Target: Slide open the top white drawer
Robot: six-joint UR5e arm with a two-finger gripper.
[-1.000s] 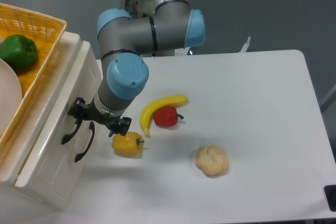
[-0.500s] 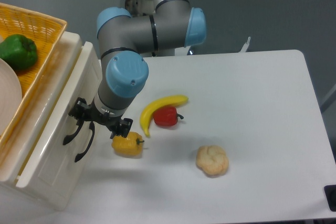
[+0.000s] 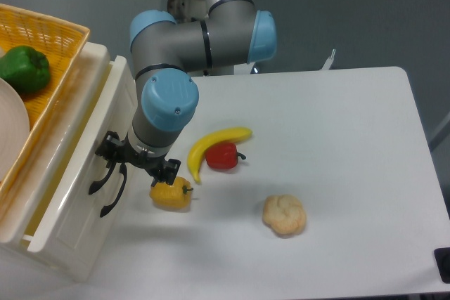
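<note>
The top white drawer (image 3: 76, 173) is the upper front of the cream cabinet at the left and stands slightly pulled out towards the table. Its curved black handle (image 3: 97, 180) hangs beside the lower drawer's matching handle (image 3: 114, 193). My gripper (image 3: 126, 163) comes down from the blue wrist and sits at the upper end of the top handle. The jaws are open at that handle. The fingertips show below the gripper body.
A yellow wicker basket (image 3: 53, 36) on the cabinet holds a green pepper (image 3: 24, 68) and a white plate (image 3: 10, 128). On the white table (image 3: 344, 138) lie a yellow pepper (image 3: 171, 194) just right of the gripper, a banana (image 3: 211, 147), a red pepper (image 3: 223, 156) and a bread roll (image 3: 284, 215).
The gripper has moved a little right, and the top drawer with its handle has slid out with it. The lower handle has stayed put.
</note>
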